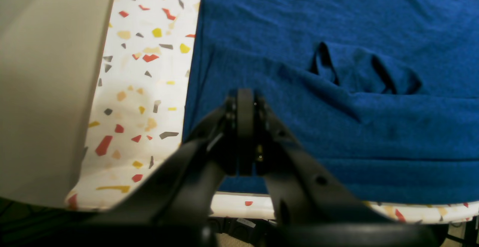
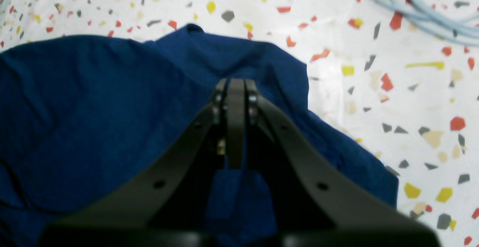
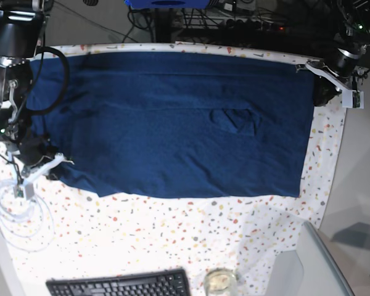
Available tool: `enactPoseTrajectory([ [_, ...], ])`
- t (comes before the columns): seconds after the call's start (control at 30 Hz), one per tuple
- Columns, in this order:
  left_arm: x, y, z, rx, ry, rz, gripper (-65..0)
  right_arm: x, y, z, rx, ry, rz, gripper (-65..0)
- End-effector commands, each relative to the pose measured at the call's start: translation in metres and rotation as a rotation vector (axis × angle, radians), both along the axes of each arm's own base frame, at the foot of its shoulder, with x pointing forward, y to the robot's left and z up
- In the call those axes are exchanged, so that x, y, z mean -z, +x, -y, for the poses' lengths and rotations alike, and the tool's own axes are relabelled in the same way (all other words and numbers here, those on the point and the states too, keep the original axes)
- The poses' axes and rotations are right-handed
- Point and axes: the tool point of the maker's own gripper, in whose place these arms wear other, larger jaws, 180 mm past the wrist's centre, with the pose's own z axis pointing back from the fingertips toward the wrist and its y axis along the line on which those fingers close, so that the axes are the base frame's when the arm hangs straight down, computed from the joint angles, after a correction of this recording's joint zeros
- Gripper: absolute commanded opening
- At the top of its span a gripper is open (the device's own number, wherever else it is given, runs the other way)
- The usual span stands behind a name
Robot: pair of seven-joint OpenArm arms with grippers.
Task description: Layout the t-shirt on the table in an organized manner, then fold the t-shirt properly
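Two fingers (image 1: 245,101) (shut); one t-shirt (image 3: 172,117)

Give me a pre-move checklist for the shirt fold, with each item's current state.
1. Left tool shut over the edge of the dark navy-blue fabric t-shirt: ok; pinch itself cannot tell.
2. Right tool shut above the shirt: ok, no fabric shows between its fingers.
3. Shirt spread flat on the white terrazzo-flecked table: not ok, a rumpled pocket of folds sits mid-body.
4. Pale blue cable loops apart from the shirt: ok.
5. Black keyboard and glass jar away from the fabric: ok.
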Motion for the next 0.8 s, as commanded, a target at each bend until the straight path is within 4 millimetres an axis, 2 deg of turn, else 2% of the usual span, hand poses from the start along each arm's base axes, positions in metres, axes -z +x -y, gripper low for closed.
enactPoseTrajectory([
  [0.0, -0.011, 0.004, -0.004, 0.004, 0.015, 0.04, -65.0, -0.023, 0.018, 0.006, 0.007, -0.006, 0.081, -64.8],
  [0.13, -0.011, 0.005, -0.005, 0.003, 0.016, 0.042, -65.0, -0.029, 0.026, 0.004, 0.003, -0.003, 0.097, -64.8],
  [0.33, 0.01, -0.002, -0.01, -0.03, -0.025, 0.004, -65.0, -0.035, 0.034, 0.006, 0.01, 0.0, 0.111, -64.8],
  [0.53, 0.011, -0.007, -0.014, -0.038, -0.02, 0.01, -65.0, -0.04, 0.053, 0.025, 0.028, -0.016, 0.11, -64.8],
  [0.63, 0.005, -0.014, -0.03, -0.085, 0.0, 0.017, -65.0, -0.031, 0.07, 0.039, 0.057, 0.002, 0.066, -64.8],
  [0.77, -0.002, -0.023, -0.054, -0.151, 0.031, 0.026, -65.0, -0.024, 0.088, 0.043, 0.084, 0.042, 0.026, -64.8],
])
